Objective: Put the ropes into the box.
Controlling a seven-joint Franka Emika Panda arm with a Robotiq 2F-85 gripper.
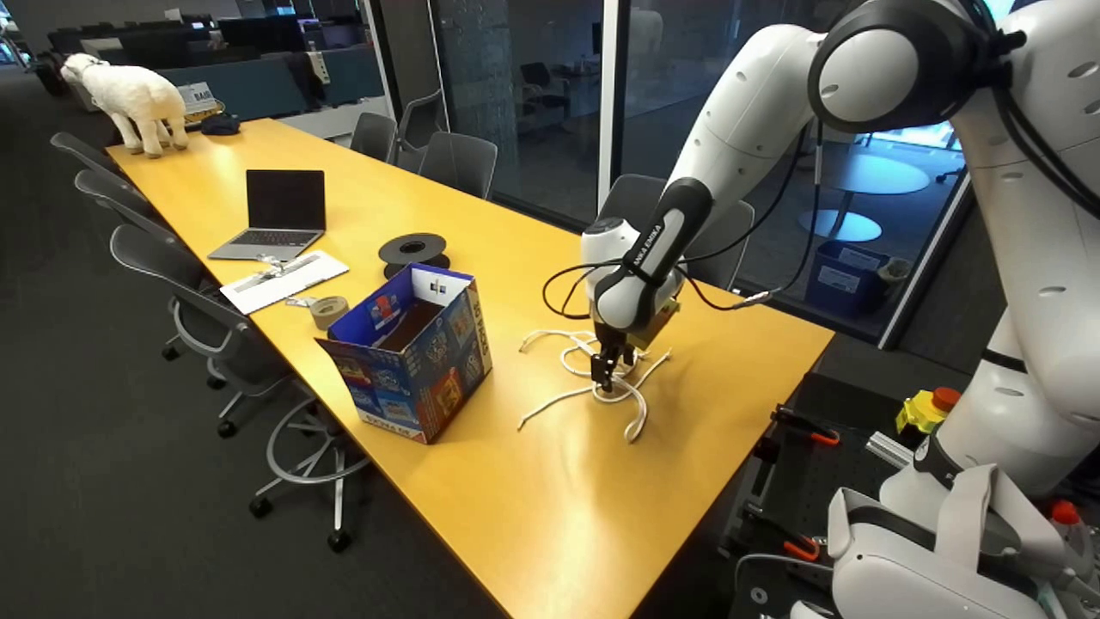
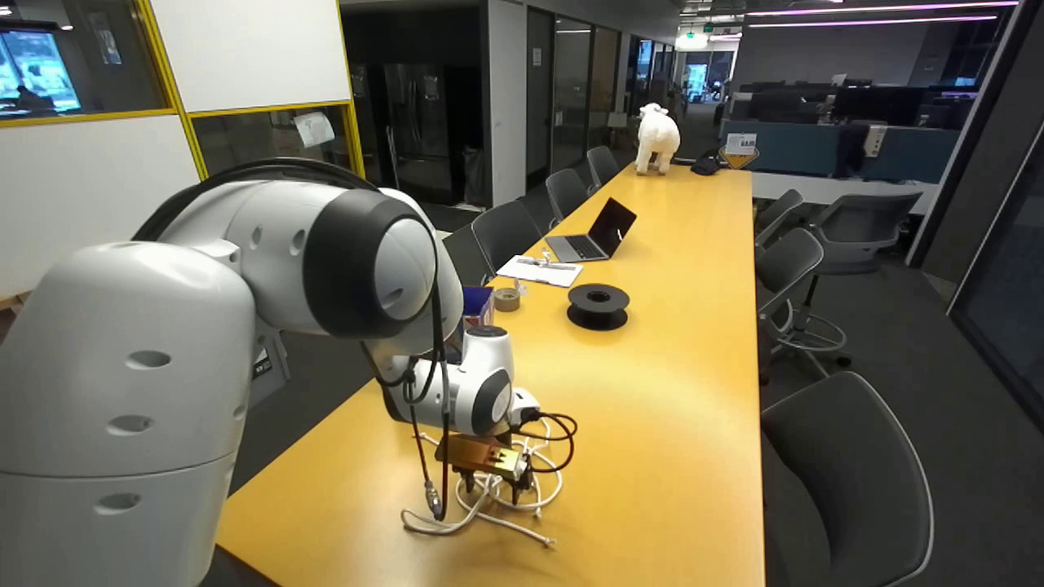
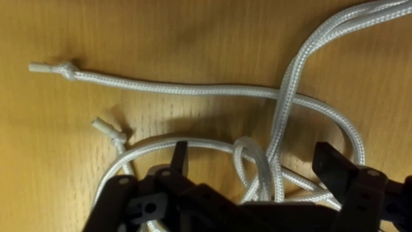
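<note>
Ropes [image 3: 285, 100] lie in a loose tangle on the desk [image 1: 524, 499], outside the box [image 1: 425, 365], which stands upright and open-topped near them. The tool [image 3: 251, 154] points down over the tangle with its jaws spread wide and nothing pinched; the wrist view shows several strands crossing, and a small curl, in the gap. The step in hand looks to be the grasp, and that crossing seems the right place for it: a bite there should catch many strands at once, where a lone end might pull out by itself. Before closing, check that neither of the fingertips [image 3: 181, 156] will press on a strand; the one at the left of the wrist view overlaps an arching strand, and whether they touch I cannot tell. Go low, since strands this thin could slip under a high grip. Then close firmly, lift slowly and watch for loops left behind. Trailing ends will probably hang well below the tool, so raise the bunch clear of the box, centre it over the opening, and lower it inside before letting go, lest an end drape over the rim.
</note>
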